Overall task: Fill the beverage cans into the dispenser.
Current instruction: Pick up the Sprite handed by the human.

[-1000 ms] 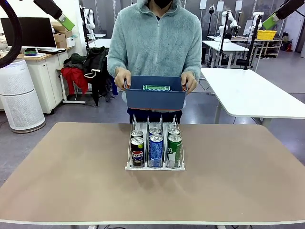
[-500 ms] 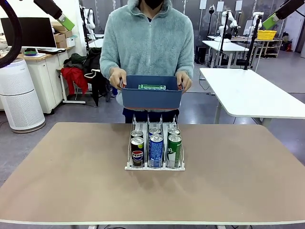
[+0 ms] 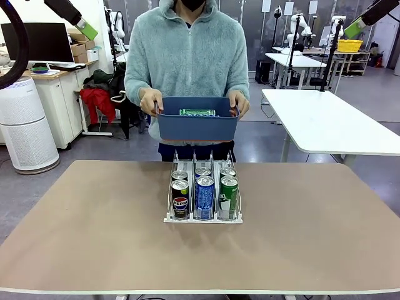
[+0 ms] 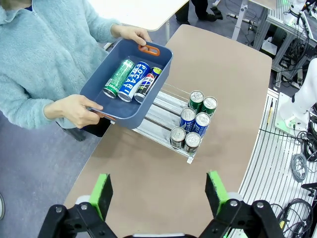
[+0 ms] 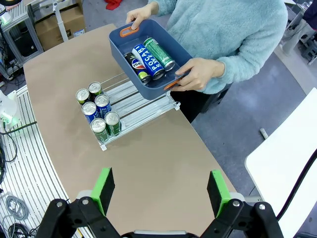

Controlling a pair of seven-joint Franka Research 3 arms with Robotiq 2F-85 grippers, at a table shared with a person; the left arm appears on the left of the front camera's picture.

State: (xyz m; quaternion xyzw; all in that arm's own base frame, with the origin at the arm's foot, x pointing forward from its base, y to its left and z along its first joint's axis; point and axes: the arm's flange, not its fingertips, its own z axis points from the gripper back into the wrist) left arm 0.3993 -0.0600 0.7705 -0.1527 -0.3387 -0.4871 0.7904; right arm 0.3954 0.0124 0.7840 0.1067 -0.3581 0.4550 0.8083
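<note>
The dispenser (image 3: 203,215) stands mid-table with several beverage cans in its three lanes, a Pepsi can (image 3: 180,201), a blue-and-white one (image 3: 204,198) and a green one (image 3: 228,197) at the front. Beyond it a person holds a dark blue bin (image 3: 197,129) above the table's far edge. Three more cans lie in that bin (image 4: 132,115): green (image 4: 118,79), blue-and-white (image 4: 133,82) and Pepsi (image 4: 149,82). My left gripper (image 4: 159,193) hangs open high above the table. High on the other side my right gripper (image 5: 161,191) is open too.
In the front view one green pad (image 3: 87,29) of the left gripper shows at the top left and one green pad (image 3: 354,28) of the right gripper at the top right. A white table (image 3: 331,122) stands behind to the right, an air purifier (image 3: 25,125) at the left.
The person has shifted to the left and lifted the blue bin slightly higher. Both grippers have stayed still and open.
</note>
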